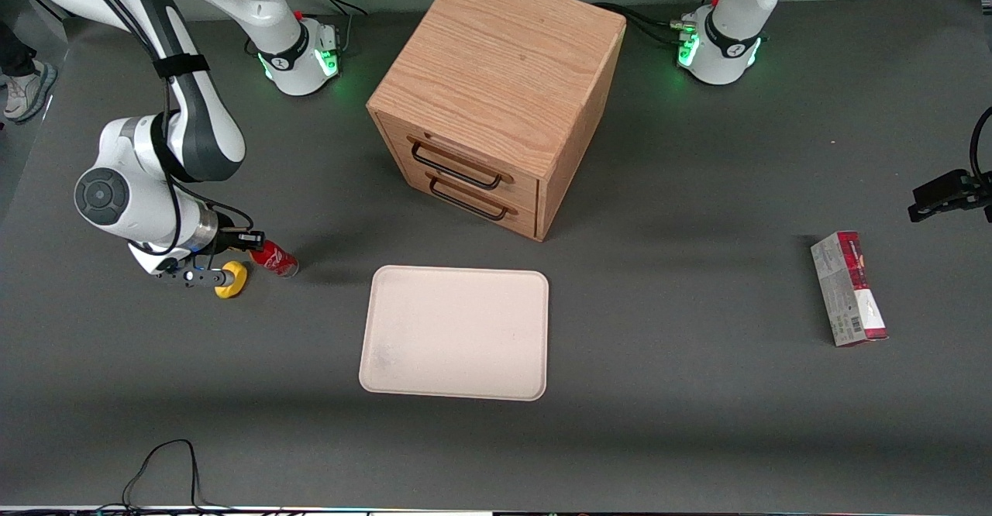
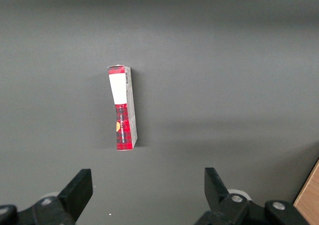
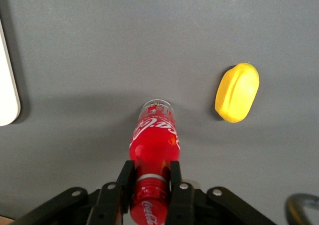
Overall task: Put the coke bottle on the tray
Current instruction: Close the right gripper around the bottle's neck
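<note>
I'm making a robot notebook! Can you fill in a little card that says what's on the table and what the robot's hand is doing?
hand: shut on the coke bottle's neck, toward the working arm's end of the table
coke bottle: red, tilted, held in the hand
tray: cream-pink, nothing on it
lemon: yellow, beside the bottle
wooden drawer cabinet: two drawers, farther from the front camera than the tray
carton: toward the parked arm's end
step left: bottle not yet on tray
</note>
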Controlling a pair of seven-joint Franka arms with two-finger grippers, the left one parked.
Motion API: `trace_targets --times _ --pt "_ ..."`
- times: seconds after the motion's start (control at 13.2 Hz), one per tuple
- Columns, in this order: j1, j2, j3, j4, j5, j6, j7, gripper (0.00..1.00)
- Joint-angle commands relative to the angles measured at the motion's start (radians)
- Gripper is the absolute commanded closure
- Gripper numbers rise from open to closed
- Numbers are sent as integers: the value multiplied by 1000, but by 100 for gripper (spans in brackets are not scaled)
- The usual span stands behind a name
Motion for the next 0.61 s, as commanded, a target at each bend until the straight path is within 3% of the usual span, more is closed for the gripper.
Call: trace_targets --times 0.0,0.15,0.53 --pt "5 -16 -5 -13 -21 -2 -9 100" --pt "5 -20 -5 -6 -21 -20 -5 100" --pt "-1 -73 -6 167 -7 -339 -5 100"
